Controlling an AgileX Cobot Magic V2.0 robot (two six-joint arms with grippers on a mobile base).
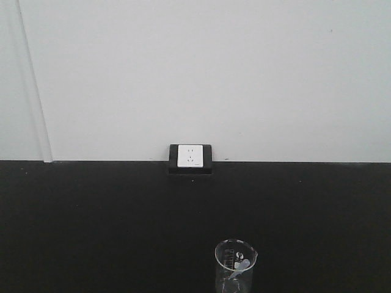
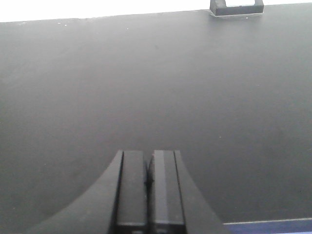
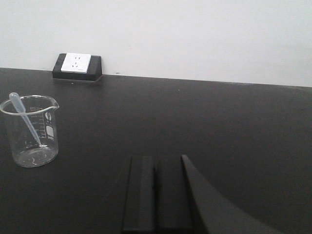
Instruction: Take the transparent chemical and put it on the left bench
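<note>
beaker [image 3: 31,130]: you see it upright, dropper [image 3: 27,119] inside
left gripper [image 2: 148,158]: jaws together, empty
right gripper [image 3: 155,163]: jaws together, empty

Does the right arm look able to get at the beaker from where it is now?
Probably yes. The beaker stands upright on the black worktop, ahead and left of the right gripper, with nothing between them. The jaws are shut, so they must open first.
</note>
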